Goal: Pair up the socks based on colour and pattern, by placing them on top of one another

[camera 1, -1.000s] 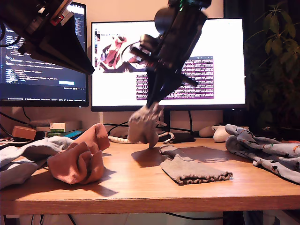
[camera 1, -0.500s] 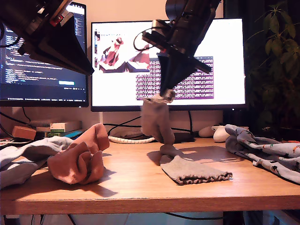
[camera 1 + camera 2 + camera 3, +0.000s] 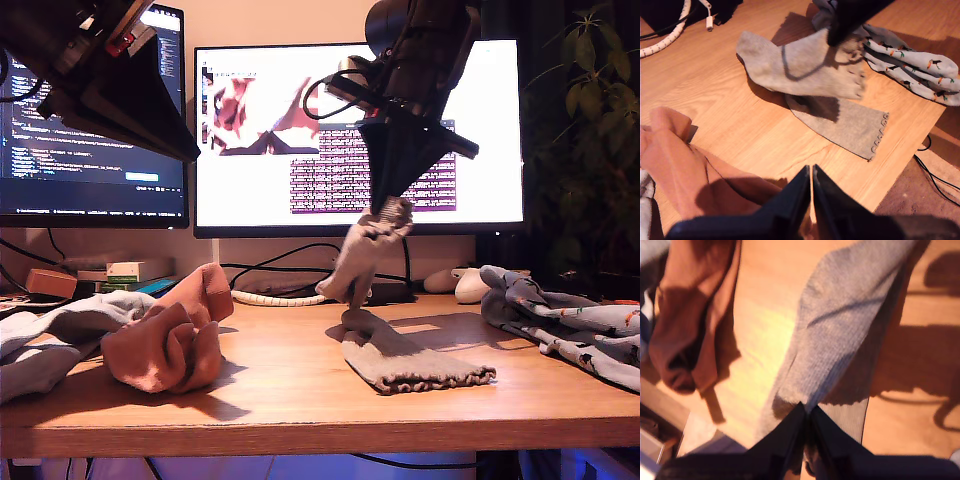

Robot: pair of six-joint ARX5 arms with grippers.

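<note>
My second gripper (image 3: 392,205) (image 3: 807,412) is shut on the cuff of a short grey-beige sock (image 3: 362,258) (image 3: 800,65) (image 3: 850,320). The sock hangs in the air over the far end of its twin (image 3: 410,362) (image 3: 850,125), which lies flat on the desk. Salmon-pink socks (image 3: 170,335) (image 3: 685,170) sit bunched toward the exterior view's left. Pale socks with small printed figures (image 3: 570,325) (image 3: 910,65) lie at the exterior view's right. My first gripper (image 3: 190,150) (image 3: 811,200) hovers shut and empty above the pink socks.
A pale grey sock (image 3: 60,330) lies at the exterior view's far left edge. A white coiled cable (image 3: 270,297) (image 3: 665,40) and a white mouse (image 3: 470,285) lie at the back of the desk (image 3: 300,400). Two monitors (image 3: 480,130) stand behind, with a plant (image 3: 590,120) beside them.
My second gripper carried the grey sock toward the exterior view's right and upward. The sock now swings over the flat grey sock. My first arm stayed still.
</note>
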